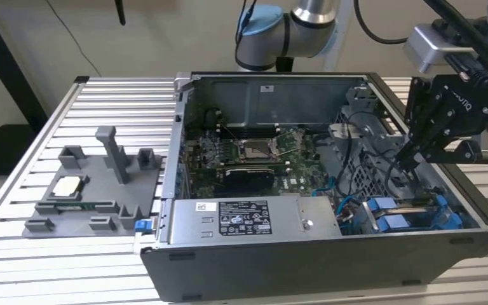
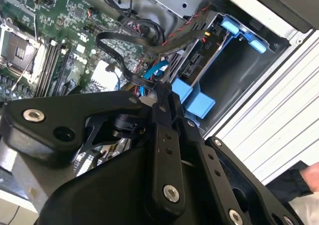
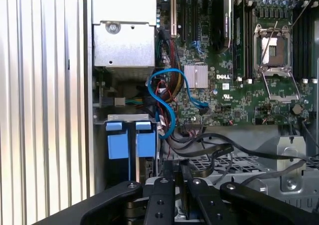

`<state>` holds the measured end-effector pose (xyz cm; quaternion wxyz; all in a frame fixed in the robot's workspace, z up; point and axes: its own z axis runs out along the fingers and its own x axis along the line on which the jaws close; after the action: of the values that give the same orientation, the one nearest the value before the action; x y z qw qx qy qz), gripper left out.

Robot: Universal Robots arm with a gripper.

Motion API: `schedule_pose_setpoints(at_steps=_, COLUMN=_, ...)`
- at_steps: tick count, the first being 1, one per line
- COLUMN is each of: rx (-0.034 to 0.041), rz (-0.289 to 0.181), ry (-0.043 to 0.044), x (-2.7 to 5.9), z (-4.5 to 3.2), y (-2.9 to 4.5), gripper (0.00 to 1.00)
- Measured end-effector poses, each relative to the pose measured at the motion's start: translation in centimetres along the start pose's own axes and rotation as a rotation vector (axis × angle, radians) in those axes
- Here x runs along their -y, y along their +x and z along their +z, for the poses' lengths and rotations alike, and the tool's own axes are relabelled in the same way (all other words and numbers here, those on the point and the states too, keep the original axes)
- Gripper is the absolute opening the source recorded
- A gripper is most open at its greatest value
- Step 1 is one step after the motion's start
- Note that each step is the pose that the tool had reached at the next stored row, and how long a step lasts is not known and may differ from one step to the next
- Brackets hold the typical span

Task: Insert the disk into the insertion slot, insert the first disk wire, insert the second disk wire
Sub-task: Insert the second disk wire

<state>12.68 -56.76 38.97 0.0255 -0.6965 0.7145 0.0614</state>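
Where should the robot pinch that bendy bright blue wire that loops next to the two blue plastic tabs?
Probably at its small plug end, over the green circuit board. The thin bright blue wire is a floppy loop, so its middle would likely sag, while the plug looks stiff. Come down through the open top of the dark computer case, since walls block the sides.

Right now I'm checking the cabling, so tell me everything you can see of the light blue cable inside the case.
The light blue cable is thin, glossy and plastic-coated. In the first wrist view it loops below the grey power box, beside a bundle of coloured wires, and one end reaches the green circuit board. It curves down toward the blue drive frames.
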Motion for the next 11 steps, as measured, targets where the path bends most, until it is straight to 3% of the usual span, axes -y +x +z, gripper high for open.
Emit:
schedule_pose_setpoints(at_steps=3, rx=-0.0079, rz=0.000, ry=0.0002, x=0.01, z=0.16, y=0.01, gripper=0.16)
schedule_pose_setpoints(at_steps=5, rx=-0.0182, rz=0.001, ry=0.0005, x=0.02, z=0.31, y=0.04, gripper=0.16)
schedule_pose_setpoints(at_steps=11, rx=-0.0690, rz=0.003, ry=0.0020, x=0.03, z=0.67, y=0.08, gripper=0.16)
